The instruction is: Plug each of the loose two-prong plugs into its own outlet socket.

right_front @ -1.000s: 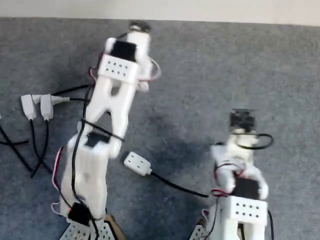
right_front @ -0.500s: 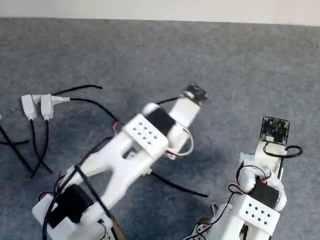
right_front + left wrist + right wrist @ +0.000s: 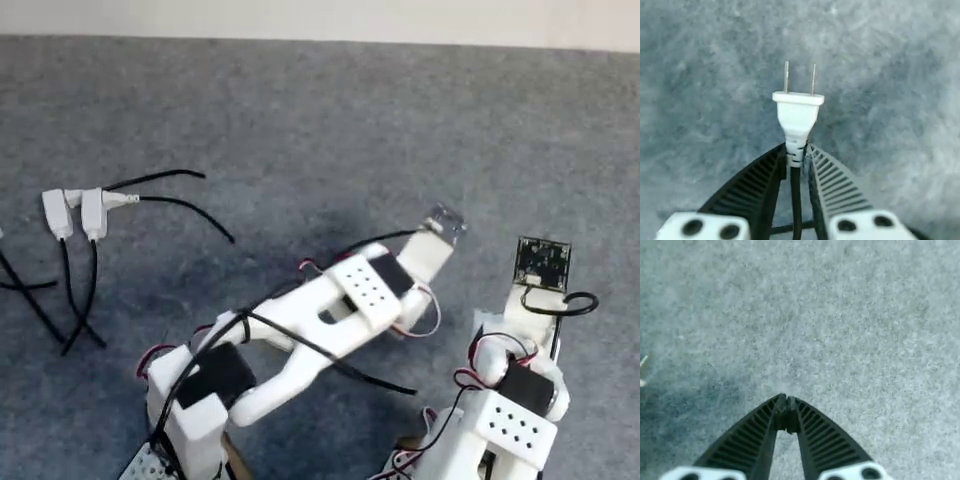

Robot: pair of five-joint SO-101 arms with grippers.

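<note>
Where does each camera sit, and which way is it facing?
High view: fixed above, looking down on the grey table; left arm and right arm show.
Left wrist view: on the left arm, facing along the left claw, shut on a plug.
Right wrist view: on the right arm, facing the table past the shut right claw.
Shared: all three see the grey table.

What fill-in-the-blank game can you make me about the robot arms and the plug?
1. The left gripper is shut on a white plug that has ____ metal prongs.
2. The cord running back from the plug is ____ in colour.
3. The right gripper is shut and holds ____.

Missing words: two; black; nothing.
</note>
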